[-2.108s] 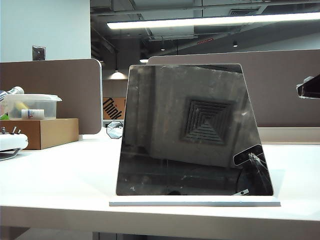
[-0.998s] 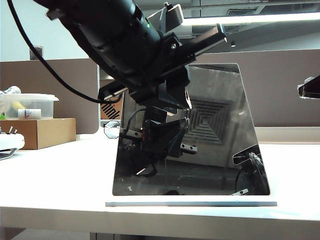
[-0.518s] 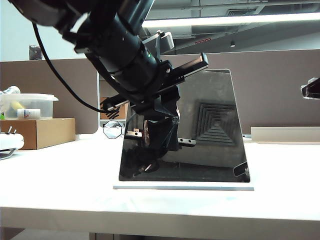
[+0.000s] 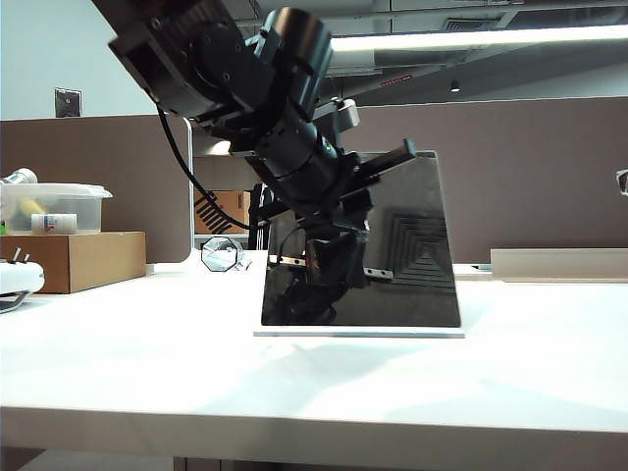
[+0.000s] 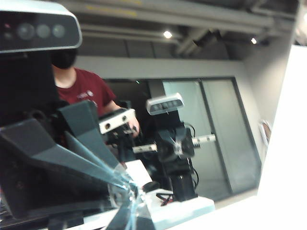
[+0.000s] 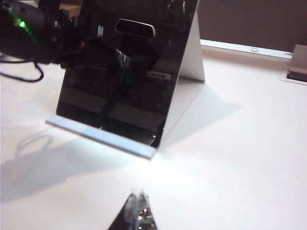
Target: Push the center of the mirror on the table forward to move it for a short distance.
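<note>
A robot's left hand (image 4: 329, 211) presses its pinched-together fingertips against the face of the mirror (image 4: 392, 245), a dark tilted panel that stands on a thin white base toward the middle of the white bench (image 4: 147, 353); in the left wrist view the clear fingertips (image 5: 125, 201) meet their own reflection at the glass, so contact looks made, at or a little left of the panel's centre. The right hand (image 6: 136, 211), fingertips closed together and holding nothing, hangs low over the bare bench near the mirror's front right corner, well clear of it. From that side the mirror (image 6: 129, 72) shows a white wedge-shaped back support, which suggests a light, stiff, free-standing piece that should slide easily on the smooth bench top. The glass is probably fragile and slick, so a push set low and central on the face looks safest: too high and the panel may tip back, too far to one side and it may swivel on its base. A cardboard box (image 4: 78, 260) with a plastic tub (image 4: 54, 208) sits at far left, and a small octagonal object (image 4: 220, 253) lies behind.
</note>
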Available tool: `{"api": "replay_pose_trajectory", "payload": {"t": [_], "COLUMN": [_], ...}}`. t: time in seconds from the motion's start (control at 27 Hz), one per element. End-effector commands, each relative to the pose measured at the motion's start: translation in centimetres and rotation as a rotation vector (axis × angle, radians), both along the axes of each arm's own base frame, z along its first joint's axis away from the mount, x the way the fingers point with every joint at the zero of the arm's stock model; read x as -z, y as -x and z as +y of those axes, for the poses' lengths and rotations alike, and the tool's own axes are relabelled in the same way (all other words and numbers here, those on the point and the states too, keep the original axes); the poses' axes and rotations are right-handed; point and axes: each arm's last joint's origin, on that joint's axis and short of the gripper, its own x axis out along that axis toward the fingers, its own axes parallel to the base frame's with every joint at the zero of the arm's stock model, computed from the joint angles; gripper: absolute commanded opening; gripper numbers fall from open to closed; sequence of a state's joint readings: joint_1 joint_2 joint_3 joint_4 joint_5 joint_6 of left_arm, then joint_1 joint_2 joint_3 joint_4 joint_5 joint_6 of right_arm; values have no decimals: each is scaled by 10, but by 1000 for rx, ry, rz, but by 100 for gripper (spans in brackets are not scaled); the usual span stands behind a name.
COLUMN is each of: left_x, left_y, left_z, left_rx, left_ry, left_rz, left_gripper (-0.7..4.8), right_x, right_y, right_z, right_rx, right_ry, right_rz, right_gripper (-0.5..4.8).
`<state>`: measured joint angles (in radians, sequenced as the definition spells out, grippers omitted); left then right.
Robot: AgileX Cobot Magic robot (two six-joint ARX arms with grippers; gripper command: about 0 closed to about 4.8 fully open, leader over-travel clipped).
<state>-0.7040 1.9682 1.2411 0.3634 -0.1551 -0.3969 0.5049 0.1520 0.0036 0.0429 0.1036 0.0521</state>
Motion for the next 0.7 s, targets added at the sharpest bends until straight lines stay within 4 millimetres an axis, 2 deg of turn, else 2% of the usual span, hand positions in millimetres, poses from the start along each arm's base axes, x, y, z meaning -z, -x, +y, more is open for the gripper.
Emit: {"api": "replay_pose_trajectory", "payload": {"t": [0.04,0.44,0.59,0.7], "left_x": [-1,9,17,17], "left_y": [-24,-102,-128,-143], "left_z": [2,-23,-24,-16], "left_rx": [0,-19,-48,-95], "left_ry": [26,24,24,33], "left_rz": [-16,-75,-83,-111], "left_gripper": [-5,-5,-5,-5], "right_x": [0,0,0,0], "right_y": [-2,-7,-7,-7], "right_z": [-3,-16,-17,-17], "right_rx": [28,162,174,174], "right_ry": [-4,-3,-3,-3], "right_rz": [-7,-7,-8,-8], "right_gripper": [-5,-5,-5,-5]}}
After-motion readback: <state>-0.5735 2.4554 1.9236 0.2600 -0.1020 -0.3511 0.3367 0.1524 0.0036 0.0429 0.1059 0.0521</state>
